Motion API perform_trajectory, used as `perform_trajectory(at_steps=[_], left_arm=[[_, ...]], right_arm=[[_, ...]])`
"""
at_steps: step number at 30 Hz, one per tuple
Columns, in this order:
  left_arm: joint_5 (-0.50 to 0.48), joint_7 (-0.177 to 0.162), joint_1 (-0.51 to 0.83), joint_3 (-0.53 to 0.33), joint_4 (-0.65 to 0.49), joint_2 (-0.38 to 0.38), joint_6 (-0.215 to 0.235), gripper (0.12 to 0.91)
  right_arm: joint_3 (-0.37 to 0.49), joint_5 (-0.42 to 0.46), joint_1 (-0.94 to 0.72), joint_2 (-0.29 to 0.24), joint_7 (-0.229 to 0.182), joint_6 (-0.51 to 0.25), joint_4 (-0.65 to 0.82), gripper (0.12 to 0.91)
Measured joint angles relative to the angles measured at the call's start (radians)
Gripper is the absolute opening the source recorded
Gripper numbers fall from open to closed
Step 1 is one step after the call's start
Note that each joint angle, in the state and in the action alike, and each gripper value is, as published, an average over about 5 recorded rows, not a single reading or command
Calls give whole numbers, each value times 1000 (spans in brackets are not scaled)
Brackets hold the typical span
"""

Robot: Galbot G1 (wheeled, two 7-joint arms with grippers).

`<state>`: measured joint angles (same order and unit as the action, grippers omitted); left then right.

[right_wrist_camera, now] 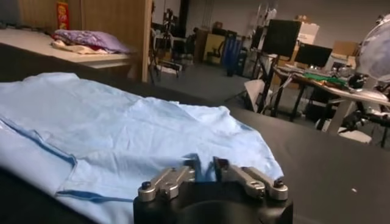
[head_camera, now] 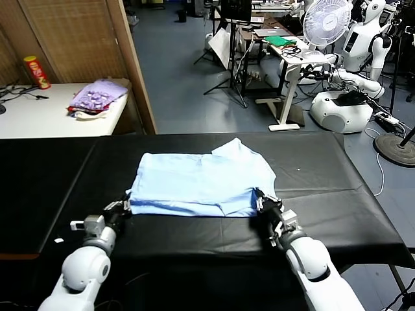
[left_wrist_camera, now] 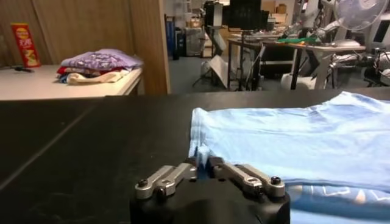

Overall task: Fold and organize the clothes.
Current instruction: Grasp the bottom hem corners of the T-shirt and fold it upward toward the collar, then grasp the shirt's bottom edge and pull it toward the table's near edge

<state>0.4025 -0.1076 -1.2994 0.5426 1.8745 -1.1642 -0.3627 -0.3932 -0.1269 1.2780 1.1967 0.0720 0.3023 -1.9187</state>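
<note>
The light blue T-shirt [head_camera: 202, 183] is lying partly folded on the black surface [head_camera: 337, 194], spreading out ahead of both grippers and filling the space between them.

The left gripper [head_camera: 123, 208] is sitting low on the surface at the shirt's near left corner. In the left wrist view its fingertips [left_wrist_camera: 194, 167] are standing almost together, with a small bunched pinch of the shirt's edge [left_wrist_camera: 201, 155] showing right at the narrow gap; whether they are truly gripping that fabric I cannot tell.

The right gripper [head_camera: 264, 202] is sitting at the shirt's near right corner, over the hem. In the right wrist view its fingertips [right_wrist_camera: 189, 164] are likewise drawn close, with blue fabric directly beyond and beneath them; whether cloth is caught between them I cannot tell.

Far beyond the left gripper, on a white side table [head_camera: 39, 116], a purple pile of clothes [head_camera: 97, 97] is resting, with a red snack can [head_camera: 37, 71] standing upright farther off to its side. Well beyond the right gripper, a white fan [head_camera: 327, 23] is standing on a cluttered desk.
</note>
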Motion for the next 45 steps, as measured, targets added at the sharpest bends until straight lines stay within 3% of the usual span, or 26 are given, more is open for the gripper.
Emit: perform_trajectory(at_steps=[3,7,13,17,20,23,26,30,33,39,45], left_arm=[[1,2,-13,5,9,3,-2,604],[6,10,-39,12,17,5,-2,766],[41,23,-85,26,23,5,-3,797],[58,29,-102,36,16,5,-3,797],[75,30,-109,41,11,6,-3,749],[90,32,-111,42,7,6,-2,611],[100,34,-109,42,0,5,-3,444],[102,34,-111,39,1,6,-9,219],[74,33,-123,40,14,15,-14,132],[-19,31,-184,59,67,63,-20,126],[-43,31,-294,94,163,120,-21,126]], right_arm=[[-29,-9,54,15,-19,6,-35,788],[-67,-50,115,40,-45,18,-53,791],[-104,-96,154,66,-61,28,-52,714],[-111,-101,158,79,-59,26,-41,583],[-111,-104,156,85,-57,22,-31,419],[-107,-106,152,90,-57,20,-25,256],[-102,-112,153,91,-61,24,-28,146],[-101,-122,164,87,-92,61,-52,122],[-105,-129,183,82,-120,112,-86,122],[-116,-133,255,79,-135,163,-171,122],[-107,-124,338,97,-140,177,-246,122]])
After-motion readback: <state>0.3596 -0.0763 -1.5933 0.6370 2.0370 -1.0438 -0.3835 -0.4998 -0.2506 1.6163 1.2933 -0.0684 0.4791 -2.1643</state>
